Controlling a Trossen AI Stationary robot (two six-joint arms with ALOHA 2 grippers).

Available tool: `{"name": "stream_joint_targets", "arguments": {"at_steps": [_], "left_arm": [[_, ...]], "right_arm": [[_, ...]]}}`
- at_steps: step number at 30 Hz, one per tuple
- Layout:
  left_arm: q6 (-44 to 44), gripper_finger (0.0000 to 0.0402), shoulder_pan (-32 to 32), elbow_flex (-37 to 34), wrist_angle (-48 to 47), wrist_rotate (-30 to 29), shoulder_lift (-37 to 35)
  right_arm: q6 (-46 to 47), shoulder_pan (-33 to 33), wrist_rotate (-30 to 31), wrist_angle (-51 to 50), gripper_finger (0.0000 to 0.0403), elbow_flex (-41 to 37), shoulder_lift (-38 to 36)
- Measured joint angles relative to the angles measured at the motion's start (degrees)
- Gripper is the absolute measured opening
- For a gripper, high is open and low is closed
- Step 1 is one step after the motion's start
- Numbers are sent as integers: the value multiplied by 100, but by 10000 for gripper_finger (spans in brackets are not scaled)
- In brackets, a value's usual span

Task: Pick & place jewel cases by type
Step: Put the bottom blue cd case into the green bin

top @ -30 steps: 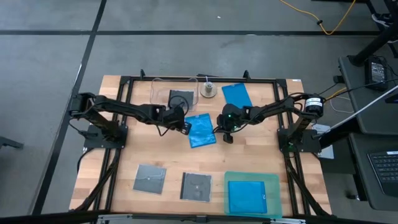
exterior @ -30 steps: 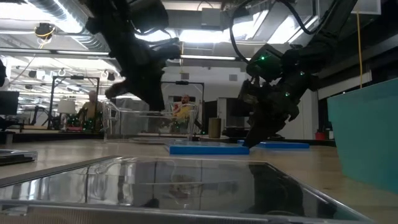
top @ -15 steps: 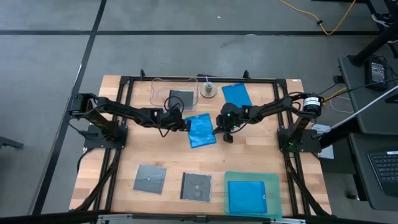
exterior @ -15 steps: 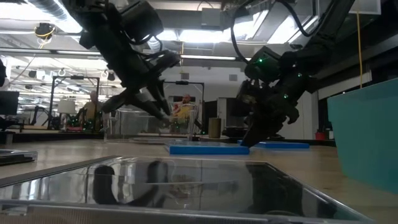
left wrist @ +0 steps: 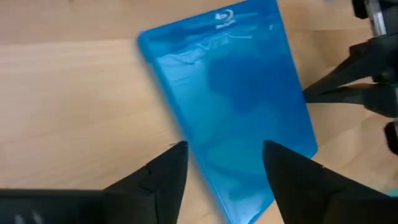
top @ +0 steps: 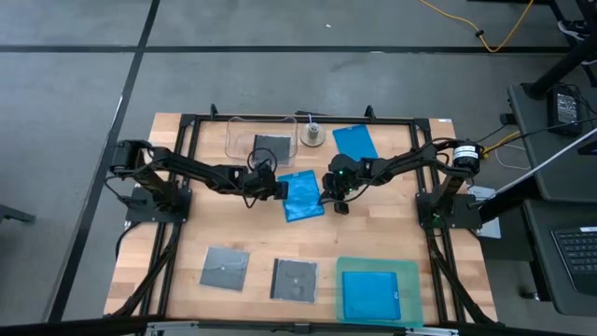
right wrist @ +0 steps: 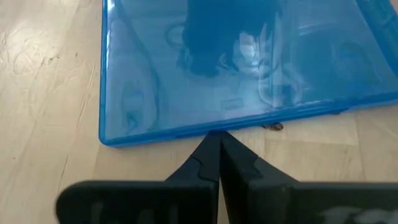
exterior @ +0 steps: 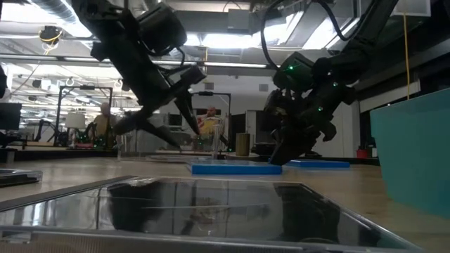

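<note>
A blue jewel case (top: 301,194) lies flat on the wood in the middle of the table. My left gripper (left wrist: 224,152) hangs open above the case's left side, one finger over the case and one over the wood, clear of both in the low view (exterior: 165,130). From the right, my right gripper (top: 326,198) stands shut at the case's right side. A second blue case (top: 354,142) lies at the far edge and a third (top: 370,295) in the teal tray. Two grey cases (top: 225,269) (top: 294,279) lie near the front edge. My right gripper touches the long side (right wrist: 186,132) of the blue case that faces the table's right edge with the tip of its shut fingers (right wrist: 214,149). The fingers slant down from the right, and their tip rests at table height (exterior: 274,160). The case lies flat on the wood.
A clear tub (top: 233,140) at the far edge holds a grey case (top: 271,147). A small metal cylinder (top: 312,135) stands beside it. The teal tray (top: 378,268) sits at the near right. Black frame rails run along the table's sides.
My left gripper has opened from shut, sunk toward the blue case and rolled about its own axis. The blue case and my right gripper have kept their places.
</note>
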Motion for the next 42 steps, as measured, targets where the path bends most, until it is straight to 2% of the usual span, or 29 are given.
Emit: {"name": "stream_joint_targets", "arguments": {"at_steps": [11, 18, 29, 35, 39, 42], "left_arm": [[-213, 210, -26, 11, 1399, 557, 903], [-310, 210, -24, 15, 1926, 615, 1184], [-305, 209, -85, 15, 1954, 905, 1169], [-446, 211, -214, 19, 1755, 728, 1135], [-226, 206, -214, -8, 2036, 739, 942], [-112, 206, -214, 10, 1890, 750, 668]], "right_arm": [[0, -120, -162, 14, 7, 0, 6], [0, -133, -175, 12, 7, -2, 4], [1, -138, -185, 54, 7, -2, 64], [26, -146, -272, 100, 7, 0, 147], [23, -148, -379, 155, 7, 7, 248], [24, -157, -486, 240, 7, 7, 313]]}}
